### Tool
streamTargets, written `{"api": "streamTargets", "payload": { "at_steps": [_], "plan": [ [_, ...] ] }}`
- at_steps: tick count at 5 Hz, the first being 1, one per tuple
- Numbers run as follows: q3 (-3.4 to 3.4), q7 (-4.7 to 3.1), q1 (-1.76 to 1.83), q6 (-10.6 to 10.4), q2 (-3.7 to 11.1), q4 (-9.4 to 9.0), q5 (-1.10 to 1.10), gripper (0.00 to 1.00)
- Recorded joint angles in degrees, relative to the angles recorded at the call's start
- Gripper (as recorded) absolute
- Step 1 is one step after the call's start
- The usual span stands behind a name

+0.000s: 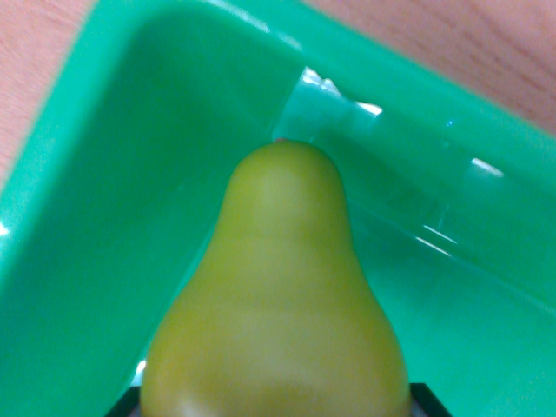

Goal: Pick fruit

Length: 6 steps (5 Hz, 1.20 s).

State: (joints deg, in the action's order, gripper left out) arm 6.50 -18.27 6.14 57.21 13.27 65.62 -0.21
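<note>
A yellow-green pear [278,295] fills the lower middle of the wrist view, very close to the camera. Its narrow stem end points up at the inner corner of a green plastic bin [104,174]. Only two black finger tips of my gripper [276,405] show, at the bottom edge. One finger [124,405] presses the pear's left flank and the other sits against its right flank. The gripper is shut on the pear's wide body. The pear's base is cut off by the bottom of the view.
The bin's glossy walls meet in a corner [300,95] just past the pear's tip. Outside the rim, a wooden tabletop [486,43] shows at the top right and top left.
</note>
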Motion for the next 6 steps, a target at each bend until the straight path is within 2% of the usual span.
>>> {"api": "streamTargets", "payload": {
  "at_steps": [1,2,3,4,5,6],
  "plan": [
    [0.00,0.00,0.00,0.0,0.00,0.00,0.00,1.00],
    [0.05,-0.08,-0.06,2.7,-1.33,1.39,0.17,1.00],
    [0.05,-0.08,-0.06,2.7,-1.33,1.39,0.17,1.00],
    [0.11,-0.15,-0.12,5.4,-2.68,2.78,0.34,1.00],
    [0.11,-0.15,-0.12,5.4,-2.68,2.78,0.34,1.00],
    [0.16,-0.22,-0.18,8.0,-3.91,4.07,0.50,1.00]
  ]
}}
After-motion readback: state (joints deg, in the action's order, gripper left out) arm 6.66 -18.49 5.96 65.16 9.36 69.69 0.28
